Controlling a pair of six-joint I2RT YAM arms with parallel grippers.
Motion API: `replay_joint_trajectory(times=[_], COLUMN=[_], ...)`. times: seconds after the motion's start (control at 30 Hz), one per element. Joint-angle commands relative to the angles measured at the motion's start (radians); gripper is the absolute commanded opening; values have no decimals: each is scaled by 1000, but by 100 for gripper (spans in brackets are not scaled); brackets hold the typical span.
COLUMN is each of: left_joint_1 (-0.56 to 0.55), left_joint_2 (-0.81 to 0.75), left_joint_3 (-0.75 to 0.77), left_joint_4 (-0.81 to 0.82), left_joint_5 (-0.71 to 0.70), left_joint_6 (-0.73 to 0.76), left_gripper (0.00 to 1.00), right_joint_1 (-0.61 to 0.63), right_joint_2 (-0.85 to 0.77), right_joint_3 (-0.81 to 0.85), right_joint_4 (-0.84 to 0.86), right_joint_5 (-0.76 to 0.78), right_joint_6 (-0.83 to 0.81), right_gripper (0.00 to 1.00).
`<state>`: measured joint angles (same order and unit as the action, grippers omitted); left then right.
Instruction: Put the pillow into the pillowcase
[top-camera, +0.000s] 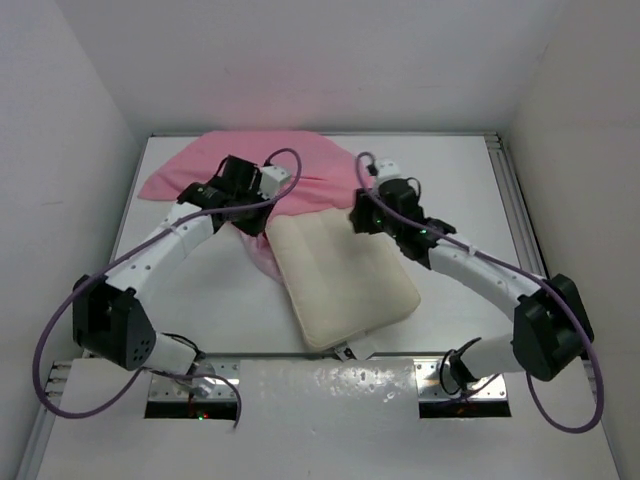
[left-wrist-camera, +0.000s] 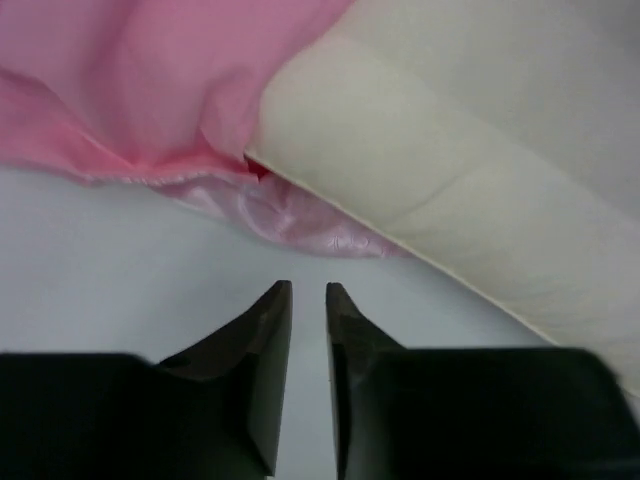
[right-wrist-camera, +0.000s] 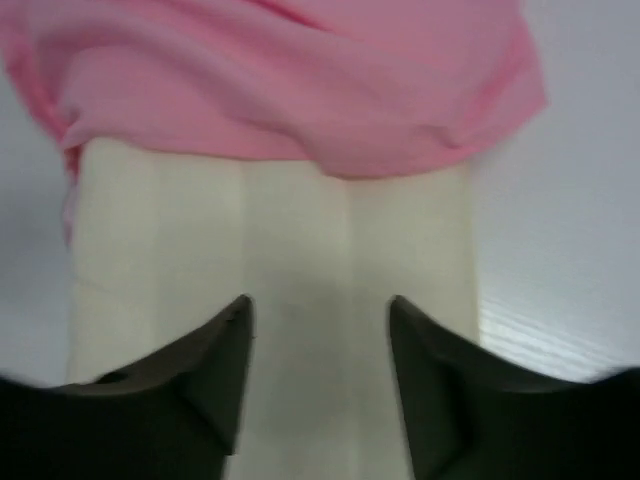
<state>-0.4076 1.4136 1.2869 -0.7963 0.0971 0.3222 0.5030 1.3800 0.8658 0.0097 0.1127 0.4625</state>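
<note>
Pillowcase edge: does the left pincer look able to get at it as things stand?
Probably yes: only bare table lies between the left pincer and the pillowcase edge, though its jaws are shut and would need to open first.

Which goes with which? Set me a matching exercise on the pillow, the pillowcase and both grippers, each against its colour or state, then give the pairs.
1. pillow
2. pillowcase
3. left gripper
4. right gripper

A. jaws apart, hanging above cream fabric
B. pink, bunched at the far side of the table
C. shut and empty, over bare tabletop
D. cream, far end tucked under pink satin

Pairs: 1-D, 2-B, 3-C, 4-A
</note>
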Motion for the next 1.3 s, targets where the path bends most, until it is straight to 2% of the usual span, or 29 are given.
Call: replay_joint_trajectory(times=[0.0, 0.03, 0.07, 0.17, 0.37, 0.6, 0.67, 0.7, 0.73, 0.8, 0.83, 0.93, 1.0, 1.03, 1.2, 1.23, 1.27], left_joint_1=[68, 85, 120, 177, 234, 211, 210, 213, 222, 230, 231, 234, 231, 227, 193, 187, 179], left_joint_2=[65, 74, 87, 102, 181, 335, 384, 396, 407, 403, 387, 340, 315, 294, 242, 234, 228], left_joint_3=[-113, -136, -171, -214, -281, -291, -278, -273, -265, -264, -255, -224, -183, -172, -150, -152, -150], left_joint_4=[98, 129, 194, 305, 445, 546, 549, 548, 551, 565, 559, 473, 392, 296, -54, -84, -116], left_joint_5=[-28, -4, 18, 61, 58, 109, 104, 114, 146, 212, 220, 292, 344, 355, 475, 484, 493], left_joint_6=[-188, -213, -231, -297, -348, -380, -396, -416, -425, -431, -431, -364, -231, -183, 195, 196, 263], left_gripper=[24, 34, 54, 73, 75, 77, 73, 65, 37, 4, 0, 0, 0, 0, 0, 0, 0], right_joint_1=[176, 240, 268, 365, 486, 477, 456, 451, 442, 422, 413, 367, 329, 315, 258, 256, 256], right_joint_2=[56, 76, 109, 166, 283, 445, 447, 445, 444, 439, 438, 432, 419, 412, 390, 395, 404], right_joint_3=[93, 116, 127, 160, 226, 279, 253, 227, 217, 193, 193, 214, 237, 246, 338, 352, 364], right_joint_4=[-106, -120, -123, -126, -125, -185, -151, -119, -99, -44, -31, 11, 59, 74, 150, 151, 153], right_joint_5=[114, 140, 194, 228, 266, 245, 202, 194, 188, 164, 150, 91, 88, 91, 203, 225, 244], right_joint_6=[-180, -182, -176, -157, -125, 28, 67, 100, 113, 126, 134, 159, 186, 200, 310, 321, 344], right_gripper=[65, 76, 81, 96, 99, 99, 85, 74, 47, 17, 1, 0, 0, 0, 0, 0, 0])
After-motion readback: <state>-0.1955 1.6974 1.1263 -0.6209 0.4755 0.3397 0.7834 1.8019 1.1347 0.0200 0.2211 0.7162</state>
